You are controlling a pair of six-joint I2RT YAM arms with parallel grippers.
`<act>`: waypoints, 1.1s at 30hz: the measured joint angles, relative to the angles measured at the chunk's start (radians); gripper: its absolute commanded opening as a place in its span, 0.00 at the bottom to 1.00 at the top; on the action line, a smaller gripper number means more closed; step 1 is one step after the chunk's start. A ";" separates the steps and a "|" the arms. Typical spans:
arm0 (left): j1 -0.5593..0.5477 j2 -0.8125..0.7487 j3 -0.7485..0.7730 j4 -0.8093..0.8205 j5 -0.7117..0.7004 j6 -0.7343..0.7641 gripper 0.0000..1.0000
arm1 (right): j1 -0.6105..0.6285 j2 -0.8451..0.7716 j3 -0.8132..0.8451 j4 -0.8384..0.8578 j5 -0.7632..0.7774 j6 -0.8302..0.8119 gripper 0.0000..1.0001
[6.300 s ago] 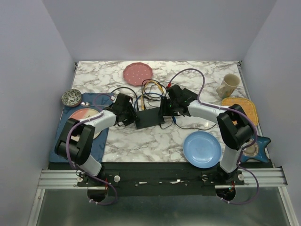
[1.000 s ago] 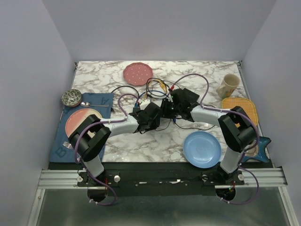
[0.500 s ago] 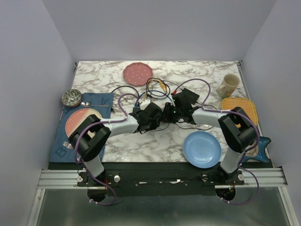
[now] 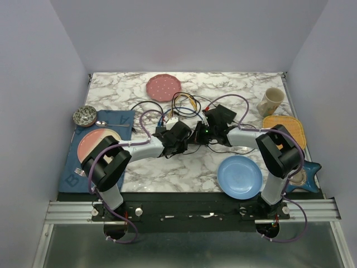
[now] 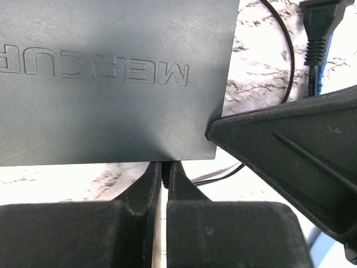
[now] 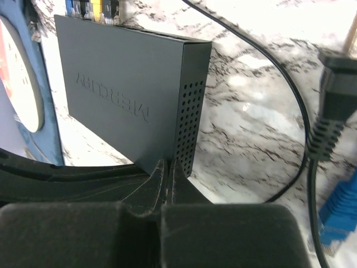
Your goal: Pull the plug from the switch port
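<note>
Marble table (image 4: 167, 167), middle: switch (image 6: 122, 84) sits between both arms. Left end effector (image 5: 164, 173) closed, empty, tips at switch's near edge. Right end effector (image 6: 167, 173) closed, empty, at vented-end corner. Plugs (image 6: 92, 8) on far long edge, across box from both.

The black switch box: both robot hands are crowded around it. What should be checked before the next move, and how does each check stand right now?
1. Plug pulled from the switch: not ok; coloured plugs sit in its far edge.
2. Right hand gripping a plug: not ok; it is shut on nothing, at the switch's near corner.
3. Left hand bracing the switch: cannot tell; it is shut, at the switch's edge.
4. Hands clear of each other: cannot tell; they sit close together.
5. Loose black plug apart from the switch: ok.
</note>
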 measured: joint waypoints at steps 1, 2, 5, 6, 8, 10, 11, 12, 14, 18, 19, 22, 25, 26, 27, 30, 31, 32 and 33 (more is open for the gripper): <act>0.001 0.000 0.000 -0.001 -0.005 0.003 0.00 | -0.001 0.007 0.007 0.000 -0.006 0.002 0.01; 0.002 -0.002 -0.001 -0.002 -0.009 0.007 0.00 | -0.001 0.013 0.011 0.000 -0.010 0.003 0.01; 0.002 -0.004 -0.004 -0.003 -0.019 0.014 0.00 | -0.003 0.026 0.025 0.002 -0.024 0.008 0.01; 0.003 -0.005 -0.005 -0.002 -0.021 0.014 0.00 | -0.003 0.029 0.027 0.002 -0.026 0.008 0.01; 0.003 -0.006 -0.008 0.000 -0.023 0.015 0.00 | -0.004 0.032 0.031 0.001 -0.031 0.010 0.00; 0.002 -0.006 -0.010 0.004 -0.023 0.016 0.00 | -0.005 0.035 0.031 0.001 -0.034 0.010 0.00; 0.002 -0.007 -0.011 0.005 -0.023 0.016 0.00 | -0.006 0.036 0.034 0.000 -0.036 0.010 0.01; 0.002 -0.008 -0.013 0.007 -0.025 0.017 0.00 | -0.006 0.039 0.037 -0.003 -0.039 0.011 0.01; 0.002 -0.012 -0.020 0.011 -0.032 0.017 0.00 | -0.008 0.048 0.047 -0.003 -0.048 0.013 0.00; -0.002 -0.021 -0.035 0.024 -0.050 0.018 0.00 | -0.011 0.064 0.064 -0.005 -0.070 0.013 0.01; -0.002 -0.024 -0.040 0.029 -0.055 0.018 0.00 | -0.011 0.066 0.066 -0.005 -0.071 0.013 0.00; -0.002 -0.033 -0.051 0.035 -0.063 0.017 0.00 | -0.011 0.077 0.078 -0.008 -0.084 0.014 0.00; -0.011 -0.042 -0.062 0.023 -0.062 0.016 0.00 | -0.014 0.087 0.086 -0.006 -0.092 0.017 0.00; -0.024 -0.050 -0.070 0.021 -0.054 0.014 0.00 | -0.016 0.093 0.093 -0.001 -0.092 0.020 0.00; -0.039 -0.055 -0.074 0.017 -0.044 0.013 0.00 | -0.017 0.100 0.100 0.007 -0.092 0.022 0.00; -0.073 -0.066 -0.084 0.015 -0.029 0.011 0.00 | -0.018 0.112 0.113 0.017 -0.092 0.023 0.00; -0.080 -0.070 -0.088 0.013 -0.024 0.009 0.00 | -0.018 0.114 0.115 0.019 -0.091 0.024 0.00; -0.083 -0.074 -0.092 0.011 -0.020 0.008 0.00 | -0.018 0.115 0.117 0.019 -0.092 0.024 0.00; -0.085 -0.077 -0.093 0.009 -0.017 0.007 0.00 | -0.018 0.116 0.118 0.019 -0.091 0.024 0.01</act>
